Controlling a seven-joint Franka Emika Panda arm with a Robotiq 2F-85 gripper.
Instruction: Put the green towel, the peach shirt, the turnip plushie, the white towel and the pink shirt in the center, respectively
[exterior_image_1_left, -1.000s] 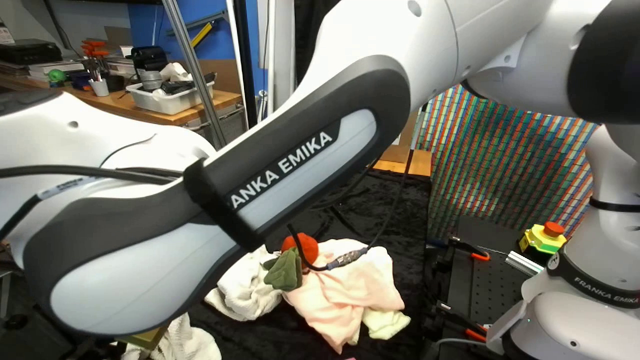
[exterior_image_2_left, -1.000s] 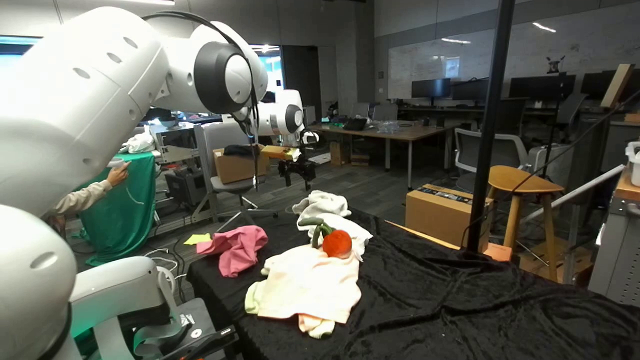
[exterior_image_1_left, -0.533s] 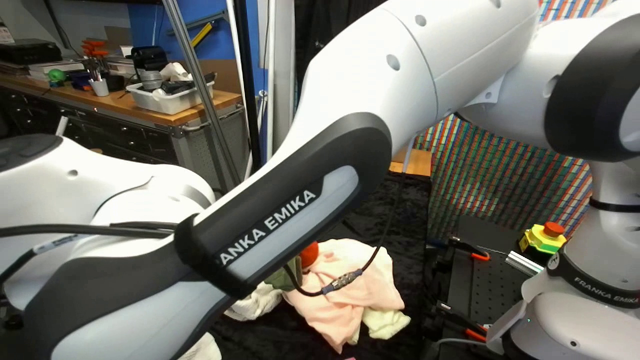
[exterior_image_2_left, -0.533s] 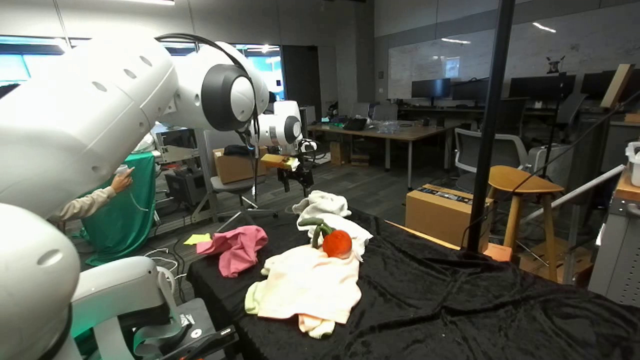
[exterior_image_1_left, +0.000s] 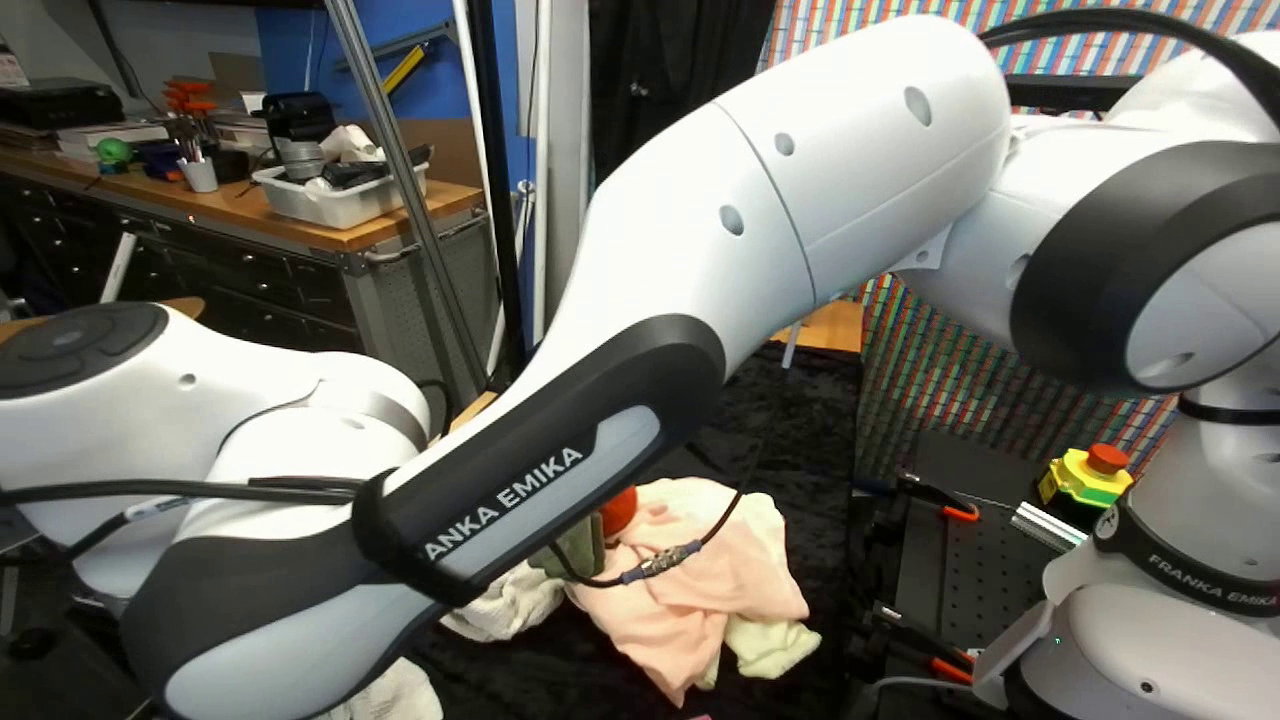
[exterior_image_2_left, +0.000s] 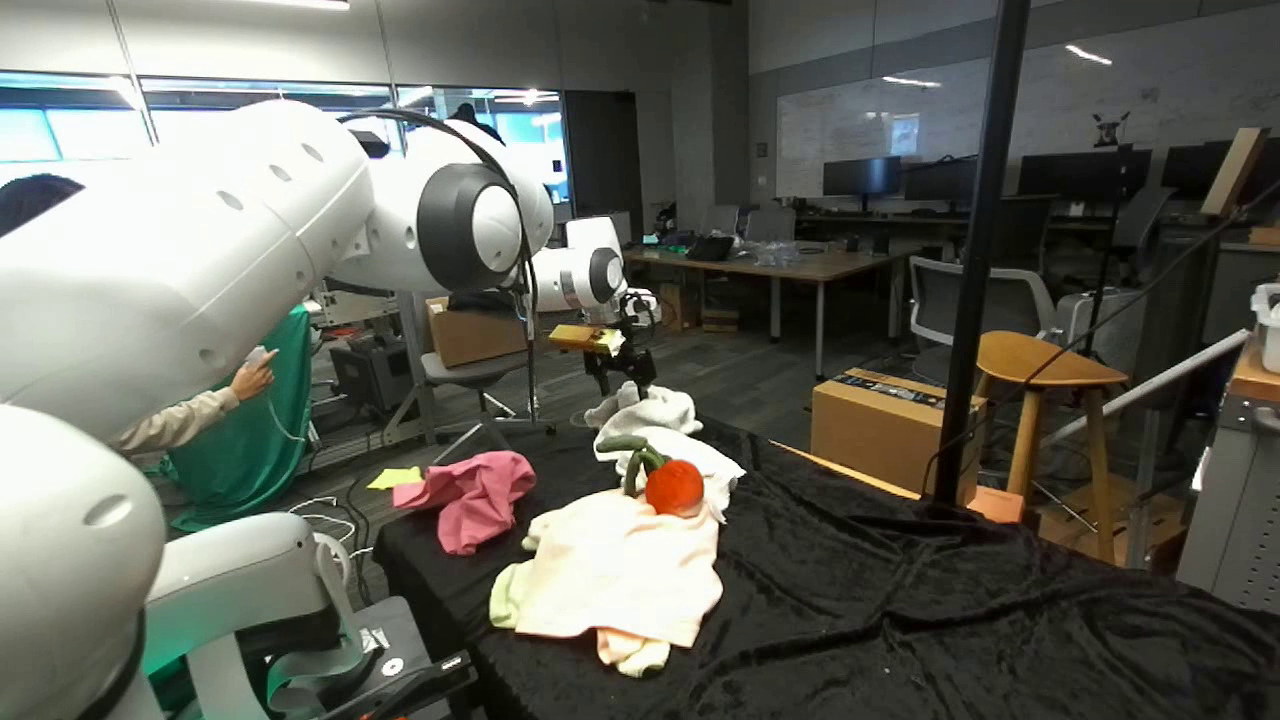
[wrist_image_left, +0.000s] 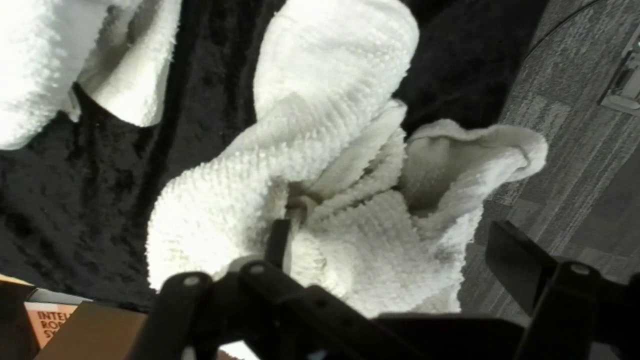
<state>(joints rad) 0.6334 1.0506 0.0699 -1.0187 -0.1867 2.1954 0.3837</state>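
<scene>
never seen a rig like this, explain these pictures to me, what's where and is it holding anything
It's a robot arm. Two pictures come from cameras standing outside it; the close-up comes from a wrist camera by its tool. The black cloth carries a pink shirt, a peach shirt with pale green cloth peeking out beneath, a red turnip plushie, the white towel and another white cloth. The tool stands open at the towel, holding nothing; whether it touches, I can't tell.

Robotics lab
A whiteboard (exterior_image_2_left: 1050, 110) and monitors (exterior_image_2_left: 862, 177) stand far beyond the hand (wrist_image_left: 391, 239); an emergency-stop button (exterior_image_1_left: 1088, 477) sits well apart from it.
</scene>
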